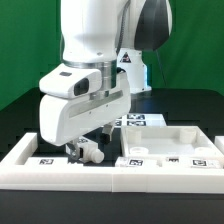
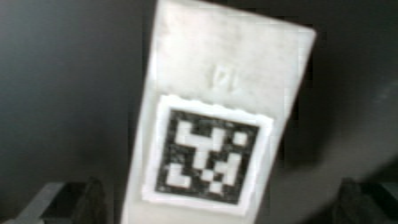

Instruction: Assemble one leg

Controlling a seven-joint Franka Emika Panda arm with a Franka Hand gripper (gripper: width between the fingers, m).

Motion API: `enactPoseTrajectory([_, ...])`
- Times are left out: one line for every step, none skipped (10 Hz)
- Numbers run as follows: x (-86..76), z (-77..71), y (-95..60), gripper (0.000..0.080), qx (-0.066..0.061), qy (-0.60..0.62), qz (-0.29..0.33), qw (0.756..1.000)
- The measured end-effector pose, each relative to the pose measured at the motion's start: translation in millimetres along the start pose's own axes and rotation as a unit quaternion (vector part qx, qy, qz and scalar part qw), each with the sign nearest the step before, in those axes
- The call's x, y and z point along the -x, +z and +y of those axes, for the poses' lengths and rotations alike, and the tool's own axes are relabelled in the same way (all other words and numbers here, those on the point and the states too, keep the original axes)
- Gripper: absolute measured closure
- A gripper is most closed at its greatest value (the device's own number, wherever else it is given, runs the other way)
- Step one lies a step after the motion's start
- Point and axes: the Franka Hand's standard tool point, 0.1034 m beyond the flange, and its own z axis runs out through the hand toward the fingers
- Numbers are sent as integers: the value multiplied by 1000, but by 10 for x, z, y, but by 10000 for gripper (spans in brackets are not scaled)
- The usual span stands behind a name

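Observation:
The leg (image 2: 214, 110), a short white post with a black-and-white tag on its side, fills the middle of the wrist view. It lies between my two dark fingers (image 2: 71, 200), with a gap showing on each side. My gripper (image 2: 217, 205) is open around it. In the exterior view the gripper (image 1: 80, 150) is down at the black table surface. The leg's rounded end (image 1: 93, 153) shows just beside the fingers, and the gripper body hides only part of the rest of it.
A wide flat white panel with raised edges (image 1: 165, 135) lies to the exterior view's right of the gripper. A white raised frame with tagged white pieces just inside it runs along the front and the exterior view's left. Green backdrop stands behind.

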Motion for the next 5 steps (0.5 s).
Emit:
enactPoseTrajectory([32,12,1,180,0,-5,0,1000])
enactPoseTrajectory([62,4,14,359,-1,-12,-1,1000])
enactPoseTrajectory([78,1,22,359,-2,-20,-1,1000])
enactPoseTrajectory([81,3,24,517,1,-29,0,1000])
enactPoseTrajectory([78,6,24,514,4,-45,1,999])
